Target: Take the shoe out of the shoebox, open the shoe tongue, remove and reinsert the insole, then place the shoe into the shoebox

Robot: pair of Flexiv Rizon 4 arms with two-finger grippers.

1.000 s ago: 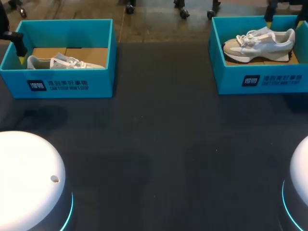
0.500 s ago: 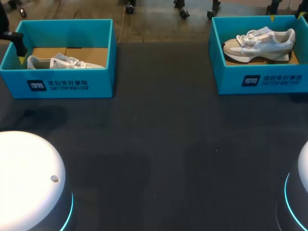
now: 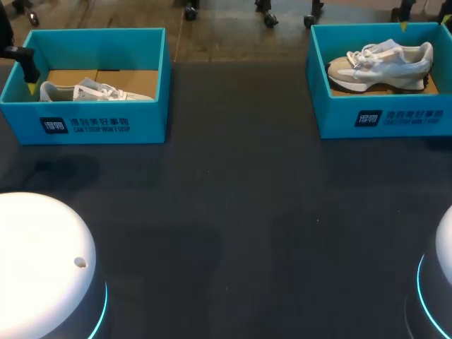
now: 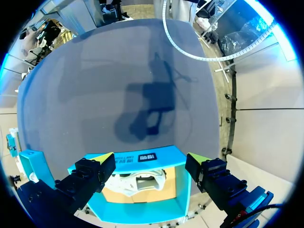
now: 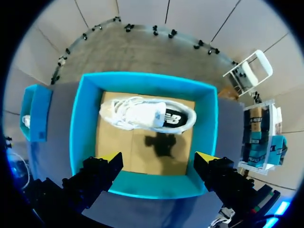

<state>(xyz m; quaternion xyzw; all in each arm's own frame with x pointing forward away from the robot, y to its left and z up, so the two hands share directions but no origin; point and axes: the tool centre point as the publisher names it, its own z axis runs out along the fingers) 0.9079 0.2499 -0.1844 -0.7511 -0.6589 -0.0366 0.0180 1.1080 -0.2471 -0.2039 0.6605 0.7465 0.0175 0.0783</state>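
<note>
Two teal shoeboxes stand at the back of the dark table. The left shoebox (image 3: 85,123) holds a white shoe (image 3: 92,92) lying along its front wall. My left gripper (image 4: 151,161) hangs open above that box's left end, with the shoe (image 4: 137,180) below its fingers, and shows at the box's left wall (image 3: 27,74) in the head view. The right shoebox (image 3: 381,116) holds a grey-white sneaker (image 3: 381,62). My right gripper (image 5: 158,159) is open high over that box (image 5: 142,78), and the sneaker (image 5: 147,115) lies ahead of its fingers. Only its black finger ends with their yellow tips (image 3: 404,26) show in the head view.
The dark table (image 3: 240,198) stretches between and in front of the boxes. White arm bases sit at the front left (image 3: 42,261) and front right (image 3: 441,282). In the right wrist view the other box (image 5: 33,111) shows off to the side.
The right arm has shifted a little to the right and farther back over its box. The left arm and both shoes have stayed where they were.
</note>
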